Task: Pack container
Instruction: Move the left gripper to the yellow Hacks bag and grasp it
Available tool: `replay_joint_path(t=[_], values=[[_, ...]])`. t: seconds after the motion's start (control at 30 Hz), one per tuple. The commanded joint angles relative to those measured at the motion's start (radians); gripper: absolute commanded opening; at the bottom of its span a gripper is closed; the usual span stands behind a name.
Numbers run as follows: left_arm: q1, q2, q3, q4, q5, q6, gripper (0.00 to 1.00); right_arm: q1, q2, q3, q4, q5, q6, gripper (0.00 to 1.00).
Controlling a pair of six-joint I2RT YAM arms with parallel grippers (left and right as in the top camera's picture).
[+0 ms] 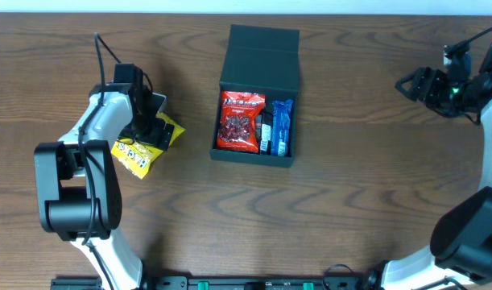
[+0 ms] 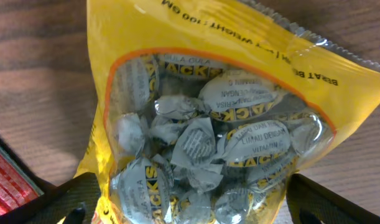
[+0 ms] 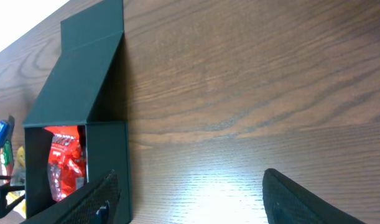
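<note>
Straddling the yellow candy bag, my left pincer stood spread wide. My right pincer gaped empty, well apart from the container.

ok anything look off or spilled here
Nothing is spilled or damaged. One stray is the yellow candy bag, lying askew on the table left of the container, under the open left tool, not yet packed.

A dark brown wood-grain surface carried several things. A square, dark teal-black cardboard container sat near the middle, toward the far edge, its flap lid open. A yellow bag of wrapped sweets lay flat, well apart to its left.
</note>
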Motion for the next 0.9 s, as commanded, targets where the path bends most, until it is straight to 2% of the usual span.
replay_joint_path(t=[0.0,0.23,0.33,0.7,0.87], values=[[-0.017,0.019,-0.019,0.011,-0.056,0.010,0.91,-0.002,-0.006,0.006,0.003,-0.005,-0.018,0.74],[-0.043,0.019,-0.019,0.023,-0.089,0.005,0.55,-0.002,-0.006,0.006,0.003,-0.005,-0.018,0.74],[-0.046,0.019,-0.019,0.023,-0.089,-0.014,0.45,-0.002,-0.006,0.006,0.003,-0.005,-0.018,0.74],[-0.079,0.016,0.047,-0.008,-0.089,-0.187,0.28,-0.002,-0.006,0.006,0.003,-0.005,-0.018,0.74],[-0.121,0.013,0.166,-0.060,-0.090,-0.251,0.28,-0.002,-0.006,0.006,0.003,-0.005,-0.018,0.74]])
